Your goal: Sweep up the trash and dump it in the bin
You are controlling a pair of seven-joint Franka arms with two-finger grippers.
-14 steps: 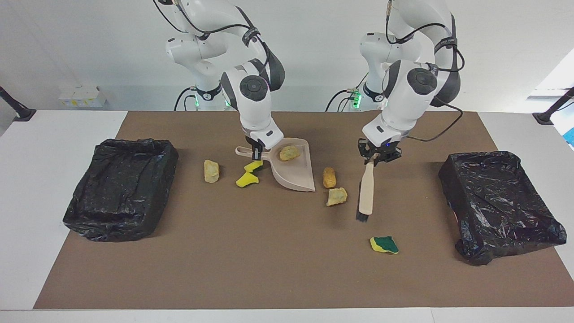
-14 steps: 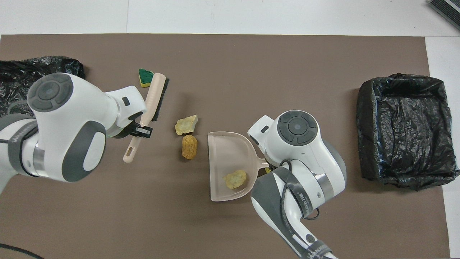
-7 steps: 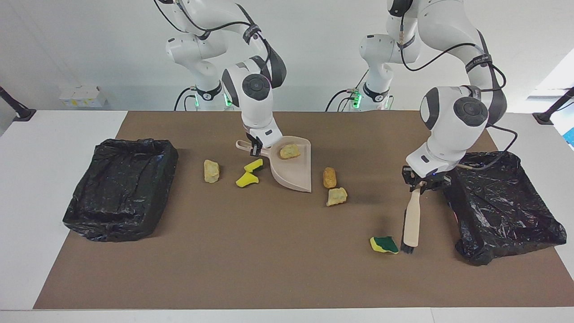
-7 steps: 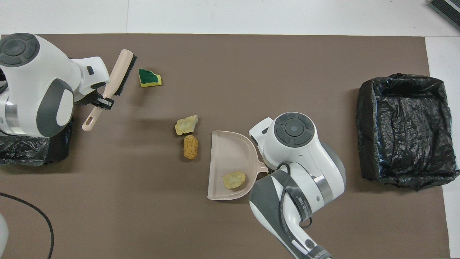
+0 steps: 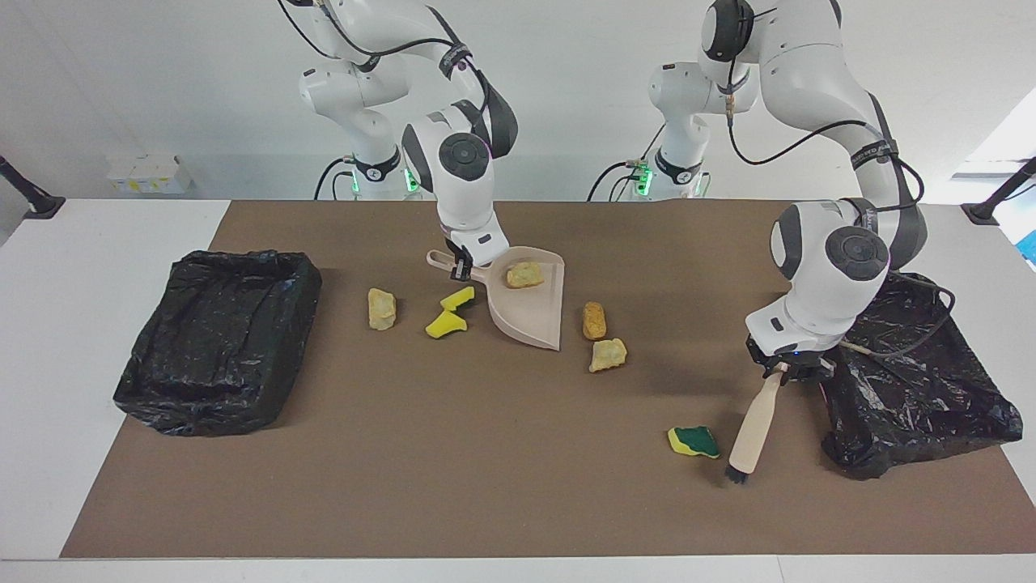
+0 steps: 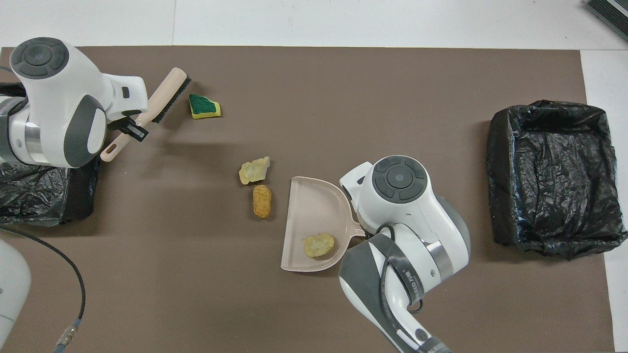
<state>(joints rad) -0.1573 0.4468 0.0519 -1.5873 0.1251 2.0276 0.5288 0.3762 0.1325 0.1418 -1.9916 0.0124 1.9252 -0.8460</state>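
Brown mat (image 5: 486, 486) on the white table, carrying all items; places are given relative to the dustpan (image 5: 534, 312). Two black-lined bins: one (image 5: 214, 340) toward the right arm's end of the table, one (image 5: 914, 380) toward the left arm's end; contents of neither can be made out. The beige dustpan rests on the mat, its handle clamped by the right gripper (image 5: 464, 270), and holds one tan lump (image 5: 524, 274). The left gripper (image 5: 783, 371), beside the bin at its own end, grips the handle of the brush (image 5: 751, 433), whose bristles meet the mat just beside the yellow-and-green sponge (image 5: 694, 441), farther from the robots than the dustpan. Beside the dustpan's open edge lie an orange-brown lump (image 5: 595, 320) and a pale tan lump (image 5: 608, 355). On its handle side lie two yellow sponge pieces (image 5: 447, 324) and another tan lump (image 5: 381, 308).
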